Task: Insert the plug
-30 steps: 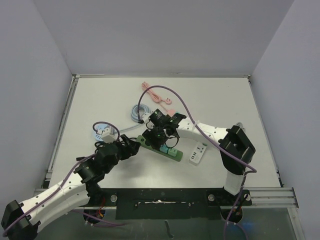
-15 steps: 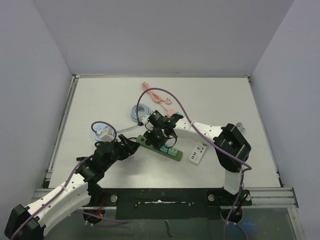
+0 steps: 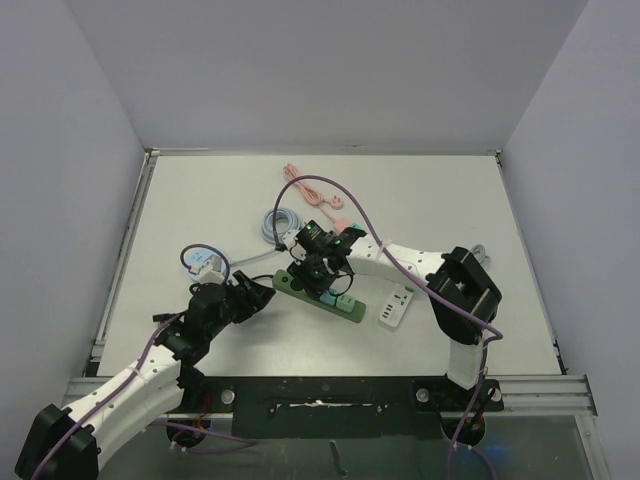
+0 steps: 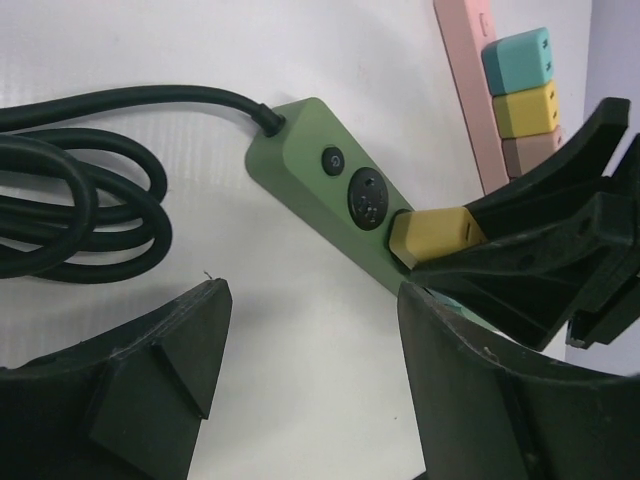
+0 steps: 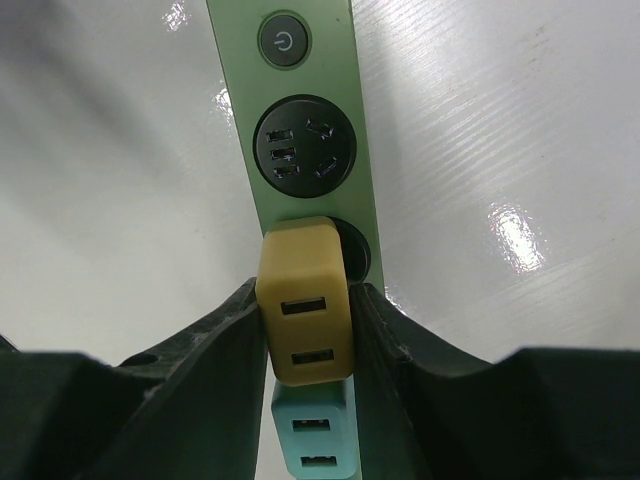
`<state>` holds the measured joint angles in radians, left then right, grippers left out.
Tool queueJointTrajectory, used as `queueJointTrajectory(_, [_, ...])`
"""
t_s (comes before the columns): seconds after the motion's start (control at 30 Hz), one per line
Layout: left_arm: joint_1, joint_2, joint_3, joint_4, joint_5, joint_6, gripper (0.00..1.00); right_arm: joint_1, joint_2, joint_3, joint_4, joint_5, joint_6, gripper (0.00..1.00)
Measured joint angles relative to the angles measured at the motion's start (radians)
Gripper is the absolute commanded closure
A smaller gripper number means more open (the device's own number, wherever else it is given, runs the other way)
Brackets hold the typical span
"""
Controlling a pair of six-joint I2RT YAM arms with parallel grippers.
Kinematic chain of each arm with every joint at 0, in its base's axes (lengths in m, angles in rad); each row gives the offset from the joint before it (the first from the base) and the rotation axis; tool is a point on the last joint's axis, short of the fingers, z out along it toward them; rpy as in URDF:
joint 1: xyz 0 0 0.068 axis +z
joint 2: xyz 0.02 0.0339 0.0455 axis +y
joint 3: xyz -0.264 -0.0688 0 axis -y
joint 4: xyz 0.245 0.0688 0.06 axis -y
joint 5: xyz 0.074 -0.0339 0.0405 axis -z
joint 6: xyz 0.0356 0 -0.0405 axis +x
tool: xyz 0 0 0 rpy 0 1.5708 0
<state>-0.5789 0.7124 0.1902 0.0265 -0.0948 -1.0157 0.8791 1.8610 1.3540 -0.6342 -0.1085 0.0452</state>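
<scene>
Right gripper (image 5: 305, 300) was clenched on the plug (image 5: 303, 315) | plug sat over a socket of the strip (image 4: 310, 160), mid-table | left gripper (image 4: 315, 335) was released, beside strip's cord end

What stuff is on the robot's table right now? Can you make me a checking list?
Surface: white table, no spills seen.
Job's things: green power strip lying flat; yellow plug at its second round socket, depth unclear; teal plug next along the strip.
Clutter: pale power strip; light blue round power strip.
Grippers: right gripper shut on the yellow plug; left gripper open, empty, near the strip's cord end.
Cables: black cord looped from the green strip; pink cable and light blue coil farther back.
Surroundings: plain walls on three sides; nothing else seen.
</scene>
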Motion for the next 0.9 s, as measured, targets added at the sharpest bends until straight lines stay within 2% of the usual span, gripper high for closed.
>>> queueJointTrajectory(0.3, [0.072, 0.043, -0.044, 0.056, 0.067, -0.004, 0.37, 0.007, 0.005, -0.011, 0.017, 0.010, 0.014, 1.00])
queueJointTrajectory(0.67, [0.092, 0.029, -0.049, 0.059, 0.052, 0.000, 0.37, 0.072, 0.004, -0.044, 0.056, 0.162, 0.061, 0.99])
queueJointTrajectory(0.83, [0.100, 0.007, -0.049, 0.052, 0.051, 0.025, 0.37, 0.070, 0.010, 0.008, -0.004, 0.148, 0.066, 0.60])
queueJointTrajectory(0.9, [0.103, 0.002, -0.049, 0.046, 0.051, 0.037, 0.37, 0.069, 0.036, 0.059, -0.061, 0.135, 0.069, 0.53])
